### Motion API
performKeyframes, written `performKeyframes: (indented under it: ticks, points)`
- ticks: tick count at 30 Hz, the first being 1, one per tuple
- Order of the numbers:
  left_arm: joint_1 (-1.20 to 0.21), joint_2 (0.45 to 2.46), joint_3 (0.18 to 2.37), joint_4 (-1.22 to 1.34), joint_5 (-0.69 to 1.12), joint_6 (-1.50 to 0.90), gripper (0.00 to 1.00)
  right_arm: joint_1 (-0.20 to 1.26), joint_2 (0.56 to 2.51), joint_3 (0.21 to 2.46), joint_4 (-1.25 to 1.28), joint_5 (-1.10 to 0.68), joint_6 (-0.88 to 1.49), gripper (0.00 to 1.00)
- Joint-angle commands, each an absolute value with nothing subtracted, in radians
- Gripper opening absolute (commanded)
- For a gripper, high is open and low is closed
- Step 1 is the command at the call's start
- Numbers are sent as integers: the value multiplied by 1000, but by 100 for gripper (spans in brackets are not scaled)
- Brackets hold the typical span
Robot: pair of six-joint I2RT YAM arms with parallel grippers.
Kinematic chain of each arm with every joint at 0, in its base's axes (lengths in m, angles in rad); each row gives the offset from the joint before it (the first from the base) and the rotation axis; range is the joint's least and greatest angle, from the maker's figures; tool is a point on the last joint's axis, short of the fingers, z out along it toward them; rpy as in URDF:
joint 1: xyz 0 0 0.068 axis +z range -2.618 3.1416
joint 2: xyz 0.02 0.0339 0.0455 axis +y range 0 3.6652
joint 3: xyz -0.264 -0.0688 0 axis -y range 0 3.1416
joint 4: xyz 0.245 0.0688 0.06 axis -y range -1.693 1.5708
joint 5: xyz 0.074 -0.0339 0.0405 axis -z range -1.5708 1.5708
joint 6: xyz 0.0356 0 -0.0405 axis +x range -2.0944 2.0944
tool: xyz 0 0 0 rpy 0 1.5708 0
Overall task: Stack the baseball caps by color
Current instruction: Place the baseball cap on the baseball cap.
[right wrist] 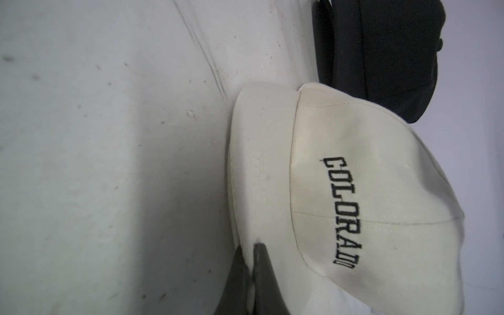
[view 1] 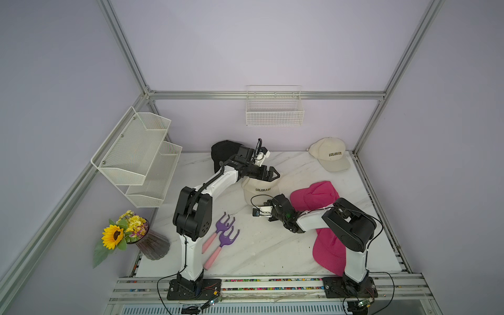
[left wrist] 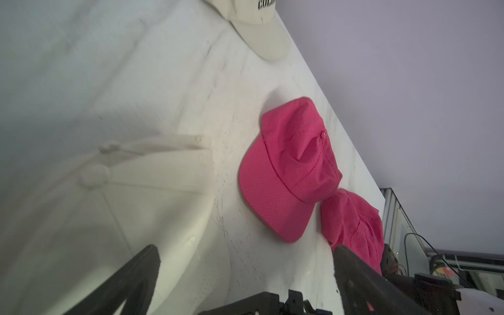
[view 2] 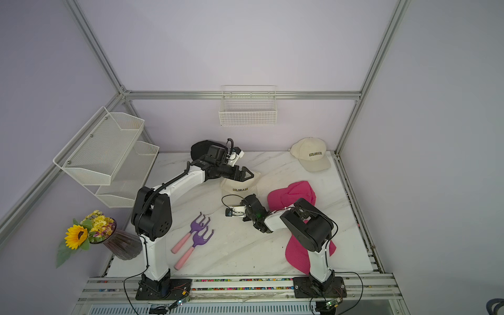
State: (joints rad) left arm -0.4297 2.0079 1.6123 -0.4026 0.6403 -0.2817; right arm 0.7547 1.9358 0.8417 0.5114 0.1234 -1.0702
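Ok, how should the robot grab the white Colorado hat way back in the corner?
Take the corner cream cap by its brim. It sits upright close to the back wall, with the flat brim sticking out forward, away from the wall. Coming in from the front and pinching that thin edge looks easiest; the round, soft crown would probably just squash.

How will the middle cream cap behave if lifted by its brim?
The middle cream cap is seamed fabric, so probably light with a sagging crown. Its brim looks flat and stiffer, so the right claw, shut on its edge, should likely hold it.
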Motion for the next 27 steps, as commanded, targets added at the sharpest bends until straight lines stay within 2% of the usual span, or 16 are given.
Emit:
performKeyframes:
  ticks: [1,9,13,15,16,19,21,22,23,25,26,27]
  points:
    - [-439,2012,1561,-234,753,-380,100,763,2000,815,349,94,-1008,0]
    - [-439,2129,1623,-233,509,-388,100,764,1997,805,368,69,-1042,0]
    - [-439,2159,1657,-242,543,-401,100,764,2004,836,351,68,-998,0]
    - [-441,2161,1672,-242,573,-401,100,764,1992,837,348,49,-984,13]
    - [-442,2158,1675,-241,572,-400,100,765,1981,839,337,40,-978,23]
    - [-442,2152,1677,-248,558,-386,100,764,1941,823,341,40,-966,34]
    - [-442,2152,1680,-264,553,-373,100,764,1912,804,360,41,-966,51]
    - [-442,2152,1684,-272,553,-370,100,765,1900,797,363,40,-962,55]
    - [-442,2151,1683,-272,558,-370,100,764,1886,787,368,35,-957,63]
    - [-442,2146,1680,-272,560,-369,100,764,1851,769,371,20,-942,89]
    - [-443,2145,1680,-273,558,-368,100,762,1829,757,370,10,-936,97]
    - [-443,2142,1682,-274,558,-367,100,762,1805,743,366,0,-938,97]
